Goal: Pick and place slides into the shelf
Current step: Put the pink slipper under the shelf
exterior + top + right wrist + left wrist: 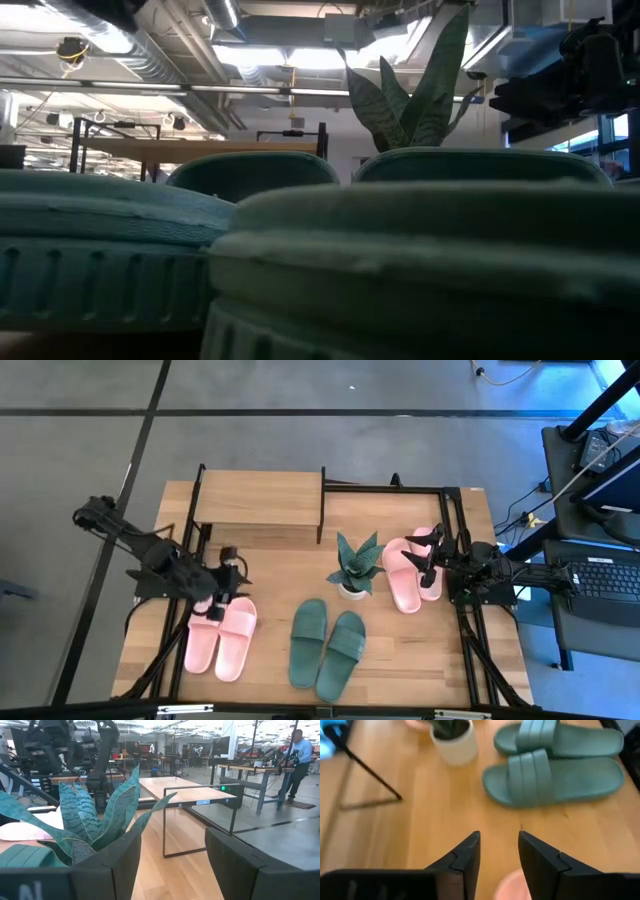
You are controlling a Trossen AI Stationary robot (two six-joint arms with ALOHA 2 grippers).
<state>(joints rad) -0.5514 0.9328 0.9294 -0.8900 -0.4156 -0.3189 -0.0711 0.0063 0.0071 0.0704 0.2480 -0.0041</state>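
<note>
The slides lie on the bench (270, 560), none on the shelf (258, 500): a pink pair (222, 637) right under the left gripper (226, 573), a green pair (327, 645) ahead of its fingers (465, 857), and another pink pair (410, 572) beneath the right gripper (428, 550). Left fingers stand narrowly apart and empty; right fingers (112, 862) are spread wide, empty, facing the potted plant (355, 567).

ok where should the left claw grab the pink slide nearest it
Grip the wide strap of the pink slide, coming straight down from above. It lies flat, sole down, so the raised strap is the only part the left claw, open well above it, can close across.
</note>
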